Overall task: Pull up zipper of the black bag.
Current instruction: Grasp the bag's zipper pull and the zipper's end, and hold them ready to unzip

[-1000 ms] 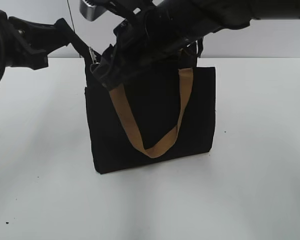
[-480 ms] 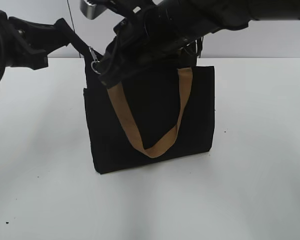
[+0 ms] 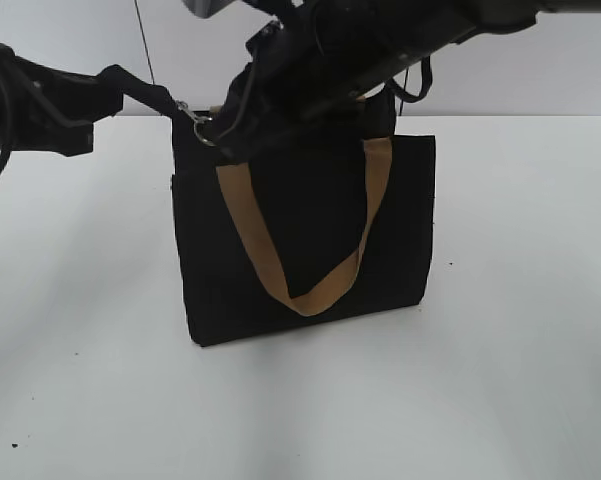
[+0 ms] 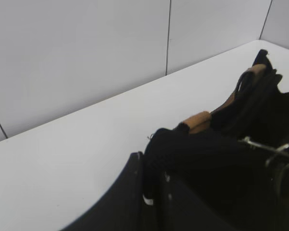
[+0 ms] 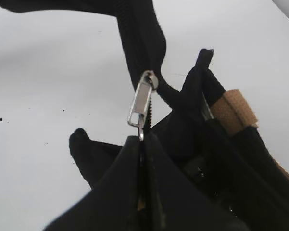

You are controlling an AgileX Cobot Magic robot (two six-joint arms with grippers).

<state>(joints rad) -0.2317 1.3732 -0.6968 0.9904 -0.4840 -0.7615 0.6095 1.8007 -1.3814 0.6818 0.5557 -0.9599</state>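
The black bag [image 3: 310, 235] stands upright mid-table with a tan strap handle [image 3: 310, 295] hanging down its front. My left gripper [image 3: 140, 88] is shut on the black zipper tail at the bag's top left corner; in the left wrist view [image 4: 151, 183] its fingers pinch black fabric. My right gripper [image 3: 220, 135] reaches in from the upper right and is shut on the silver pull tab [image 3: 200, 125]. In the right wrist view [image 5: 143, 142] its fingertips clamp the tab's [image 5: 139, 108] lower end, with the zipper tape [image 5: 139, 43] stretched above it.
The white table [image 3: 500, 350] surrounds the bag, with a grey wall behind. The right arm's dark body [image 3: 380, 50] hangs over the bag's top. A second tan handle [image 4: 197, 120] lies along the bag's top.
The left gripper has shifted slightly left and down, holding the zipper tail taut. The right gripper with the pull tab has moved a little right and up. The bag stays put.
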